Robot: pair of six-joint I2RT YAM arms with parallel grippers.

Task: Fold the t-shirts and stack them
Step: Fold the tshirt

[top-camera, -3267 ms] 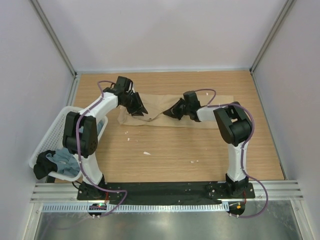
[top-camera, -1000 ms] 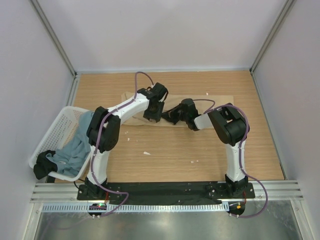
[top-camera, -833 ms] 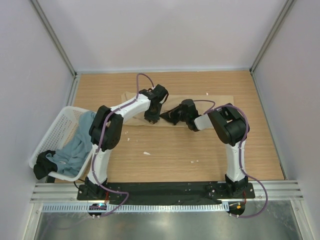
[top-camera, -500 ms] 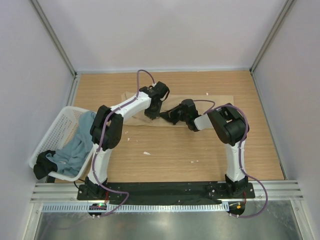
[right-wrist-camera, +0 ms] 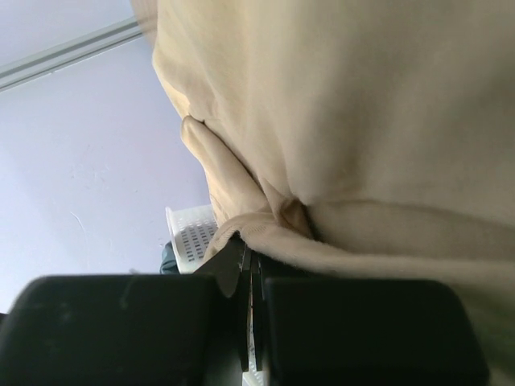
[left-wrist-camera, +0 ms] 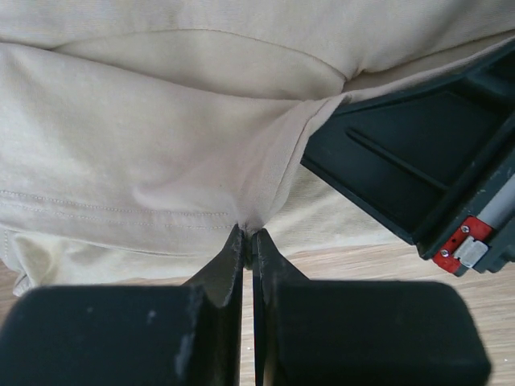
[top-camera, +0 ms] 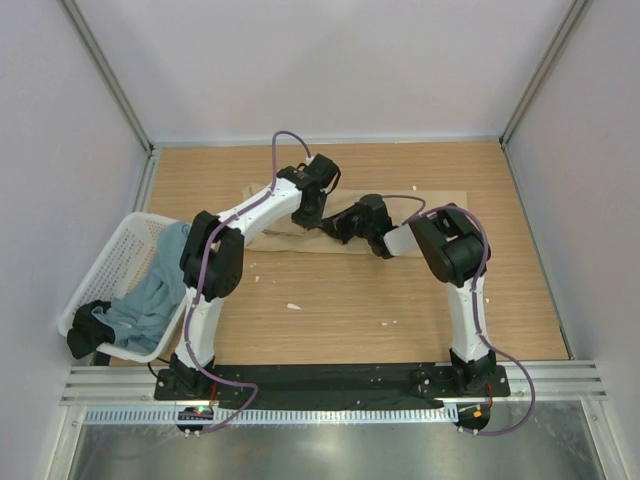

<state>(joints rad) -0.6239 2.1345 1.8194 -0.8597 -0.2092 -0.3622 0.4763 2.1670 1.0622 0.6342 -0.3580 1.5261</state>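
Note:
The tan-beige t-shirt (top-camera: 420, 232) lies partly folded on the far middle of the wooden table; it fills the left wrist view (left-wrist-camera: 161, 145) and the right wrist view (right-wrist-camera: 362, 121). My left gripper (top-camera: 305, 217) is shut on a pinch of its cloth near the hem (left-wrist-camera: 248, 232). My right gripper (top-camera: 330, 228) is close beside it, shut on a folded edge of the same shirt (right-wrist-camera: 249, 253). The right gripper's black body shows in the left wrist view (left-wrist-camera: 418, 161). The grey-blue t-shirt (top-camera: 150, 295) hangs in the white mesh basket at the left.
The white mesh basket (top-camera: 110, 262) stands at the table's left edge, with a dark cloth (top-camera: 85, 330) at its near end; it also shows in the right wrist view (right-wrist-camera: 189, 233). Small white scraps (top-camera: 293, 306) lie on the wood. Grey walls enclose the table.
My left gripper has moved from the shirt's left end to its middle, next to the right gripper, and shifted slightly farther back. The grey-blue shirt still lies in the basket.

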